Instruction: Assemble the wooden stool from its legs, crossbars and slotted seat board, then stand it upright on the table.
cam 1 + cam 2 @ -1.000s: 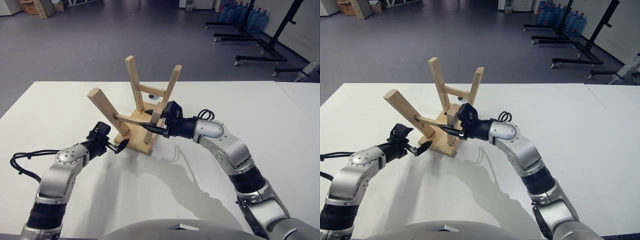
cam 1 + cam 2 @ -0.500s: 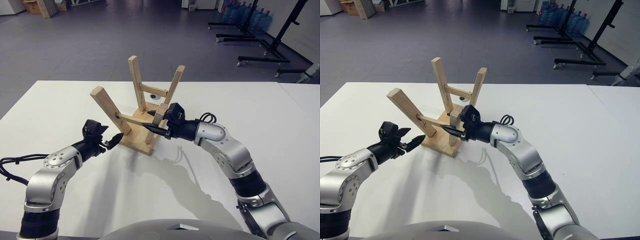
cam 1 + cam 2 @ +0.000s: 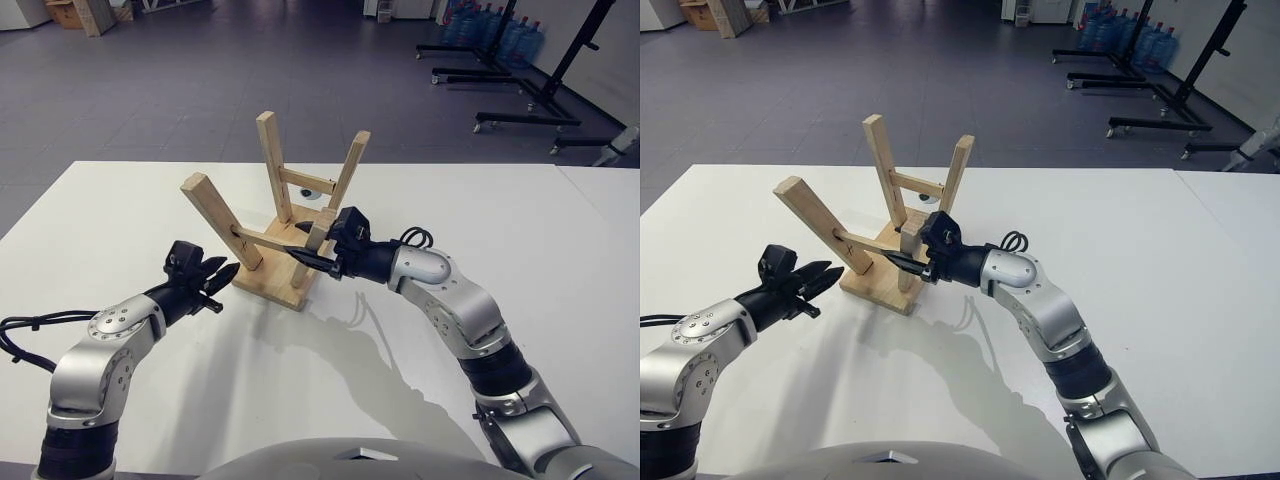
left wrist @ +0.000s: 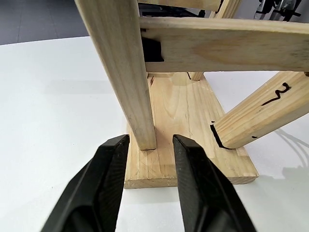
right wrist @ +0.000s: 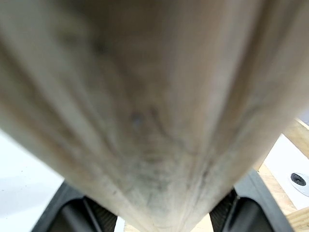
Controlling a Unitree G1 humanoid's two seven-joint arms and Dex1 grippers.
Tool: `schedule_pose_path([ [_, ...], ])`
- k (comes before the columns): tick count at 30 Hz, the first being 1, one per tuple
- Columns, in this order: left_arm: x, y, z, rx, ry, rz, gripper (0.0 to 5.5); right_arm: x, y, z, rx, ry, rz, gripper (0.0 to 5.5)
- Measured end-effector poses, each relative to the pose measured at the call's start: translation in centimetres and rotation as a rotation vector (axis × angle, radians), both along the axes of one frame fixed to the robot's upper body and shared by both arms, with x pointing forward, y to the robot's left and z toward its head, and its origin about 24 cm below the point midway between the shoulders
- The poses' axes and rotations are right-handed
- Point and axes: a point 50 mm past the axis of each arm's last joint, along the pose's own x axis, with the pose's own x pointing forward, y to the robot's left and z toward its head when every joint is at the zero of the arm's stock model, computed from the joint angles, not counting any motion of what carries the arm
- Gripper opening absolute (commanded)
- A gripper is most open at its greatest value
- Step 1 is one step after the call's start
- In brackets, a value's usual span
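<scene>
Closing on: the left end effector (image 3: 222,280) hovers low over the worktop (image 3: 500,220), fingers closing and holding nothing. In its wrist view the foot of the left leg (image 4: 128,72) stands just beyond the gap between the fingers.
Right end effector (image 3: 305,258): clenched on the near right leg (image 3: 318,225), near its upper end, and so steadying the frame.
Stool (image 3: 285,215): upside down near the middle of the worktop, its seat board (image 3: 275,280) lying flat and all four legs pointing up.
Step in hand: I judge that the left leg must be gripped near its foot and pressed home, because it leans outward more than the others.
How to do it well: open the fingers and bring them forward until the leg is fully between them, then close. Push down along the leg, not sideways, so the near crossbar (image 3: 270,240) is not pulled out of its joint. The right grip should hold while this is done.
In the way: the corner of the seat board is just beside the lower finger and may catch it. The cable (image 3: 415,232) at the right wrist is well clear of the wood.
Behind: the two far legs (image 3: 272,165) joined by the far crossbar (image 3: 305,180), with a small dark round thing (image 3: 311,192) on the worktop.
Far off: grey floor (image 3: 200,80), wheeled stands (image 3: 520,95) and water bottles (image 3: 500,35), none of them an obstacle.
</scene>
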Motion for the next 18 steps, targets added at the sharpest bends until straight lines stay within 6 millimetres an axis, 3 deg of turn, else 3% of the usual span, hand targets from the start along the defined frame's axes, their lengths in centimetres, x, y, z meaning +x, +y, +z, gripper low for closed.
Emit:
schedule_pose_path([
  [3, -0.2, -0.6, 0.4, -0.025, 0.000, -0.032, 0.96, 0.0, 0.0, 0.0, 0.000, 0.001, -0.001, 2.06],
  [7, -2.5, -2.9, 1.8, -0.118, 0.015, -0.260, 0.96, 0.0, -0.1, 0.0, 0.002, 0.002, -0.004, 2.06],
  [10, -3.0, -3.3, 2.4, -0.146, 0.012, -0.293, 0.96, 0.0, -0.1, 0.0, 0.003, 0.002, -0.007, 2.06],
  [18, 0.2, -5.0, 8.0, -0.247, -0.273, -0.183, 0.96, 0.0, -0.1, -0.1, 0.003, 0.005, -0.006, 2.06],
])
